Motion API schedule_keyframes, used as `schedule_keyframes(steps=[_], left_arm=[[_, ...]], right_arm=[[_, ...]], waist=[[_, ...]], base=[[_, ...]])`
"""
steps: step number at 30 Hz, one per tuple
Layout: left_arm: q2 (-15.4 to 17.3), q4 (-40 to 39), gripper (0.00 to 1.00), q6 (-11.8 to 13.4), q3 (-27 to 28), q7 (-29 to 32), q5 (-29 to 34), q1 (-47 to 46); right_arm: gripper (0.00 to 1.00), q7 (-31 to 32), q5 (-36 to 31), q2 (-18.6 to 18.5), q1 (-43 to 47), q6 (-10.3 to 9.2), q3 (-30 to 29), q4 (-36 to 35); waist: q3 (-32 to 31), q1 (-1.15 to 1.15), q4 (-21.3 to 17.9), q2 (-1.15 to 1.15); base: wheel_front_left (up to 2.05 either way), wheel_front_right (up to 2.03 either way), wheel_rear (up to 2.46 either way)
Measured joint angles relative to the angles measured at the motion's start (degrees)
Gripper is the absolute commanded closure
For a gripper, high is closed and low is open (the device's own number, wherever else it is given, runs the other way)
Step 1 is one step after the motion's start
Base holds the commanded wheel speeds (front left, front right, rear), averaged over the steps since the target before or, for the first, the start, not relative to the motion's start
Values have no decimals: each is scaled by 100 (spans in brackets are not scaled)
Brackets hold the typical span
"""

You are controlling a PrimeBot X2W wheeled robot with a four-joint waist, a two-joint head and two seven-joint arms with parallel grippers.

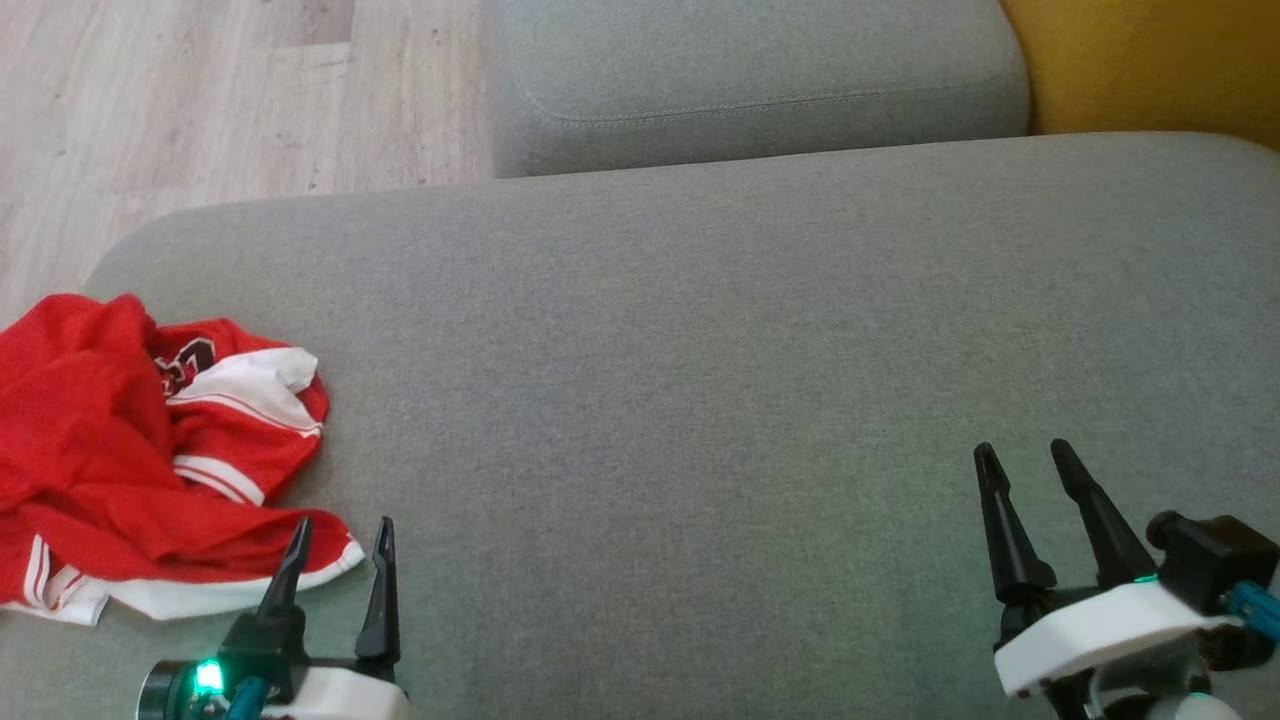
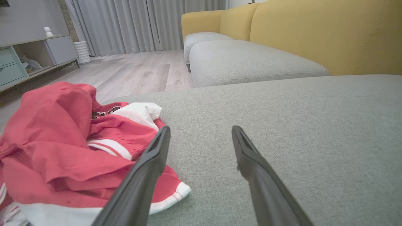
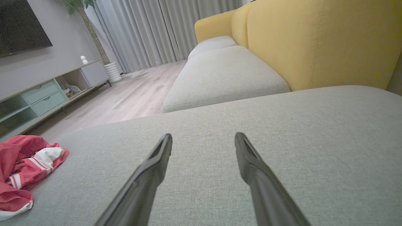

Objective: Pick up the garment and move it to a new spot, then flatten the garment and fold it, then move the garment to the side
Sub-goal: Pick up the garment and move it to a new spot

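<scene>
- I see the grey seat cushion across most of the head view. Its rounded far edge runs from middle left to upper right, and bare fabric stretches over the centre and right of the frame.
- The wood floor takes the upper left, beyond that cushion's rounded corner.
- A second grey cushion butts against the far edge at top centre, with the yellow backrest in the upper right corner.
- The red and white garment lies crumpled at the middle left, on the cushion's left end and running past the frame's left edge.
- My right gripper sits at the lower right, well apart from the garment. Its jaws are spread wide, with bare cushion showing between them.
- My left gripper sits at the lower left, jaws spread just as wide over grey fabric. One finger crosses the garment's white hem in the picture, and I cannot tell whether it touches.
</scene>
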Motion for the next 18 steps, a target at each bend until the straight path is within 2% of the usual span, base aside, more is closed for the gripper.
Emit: schedule_keyframes(steps=[9, 18], left_arm=[[0, 9, 0, 110, -4, 43, -44, -109], [-4, -42, 0, 263, 10, 41, -44, -227]], right_arm=[[0, 118, -202, -2, 0, 0, 7, -105], [0, 244, -299, -108, -12, 0, 82, -302]], waist=[[46, 0, 282, 0], [170, 0, 1018, 0]], base=[[0, 0, 0], [0, 0, 0]])
